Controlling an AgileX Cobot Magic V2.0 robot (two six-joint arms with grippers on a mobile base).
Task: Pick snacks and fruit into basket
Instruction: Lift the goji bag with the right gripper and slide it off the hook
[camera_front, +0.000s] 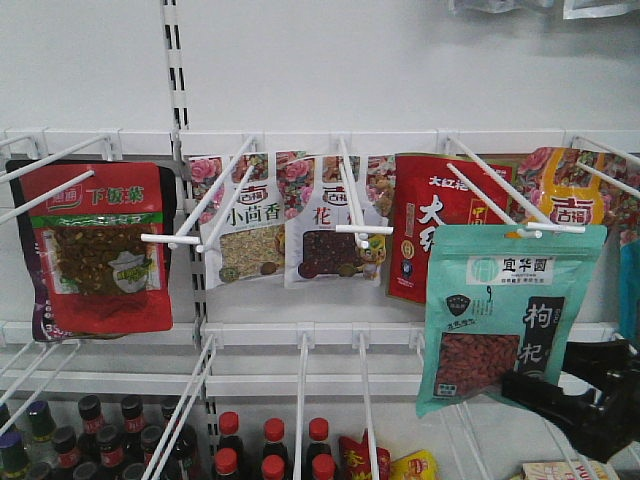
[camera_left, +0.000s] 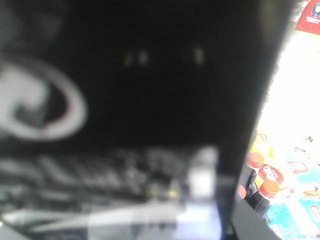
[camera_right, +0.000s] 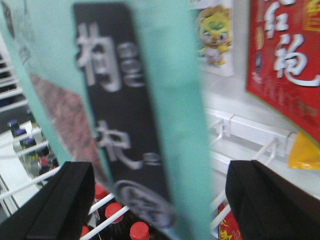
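1. The teal pouch (camera_front: 510, 315) hangs at the right of the rack from the near tip of a white peg (camera_front: 500, 195), with its bottom swung slightly left.
2. It has a white label on top, a black vertical band with white characters, and a clear window of red berries at lower left.
3. Its lower end sits between the spread fingers of the right gripper (camera_right: 160, 200), with gaps on both sides.

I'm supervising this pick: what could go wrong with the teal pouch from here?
1. The teal pouch hangs on a peg hook with a crossbar end. Pulling down rather than outward could snag or tear it.
2. The right hand is open and straddles only the pouch's lower edge. Closing there may give a weak grip.
3. If it slips, it may fall toward the red-capped bottles below.
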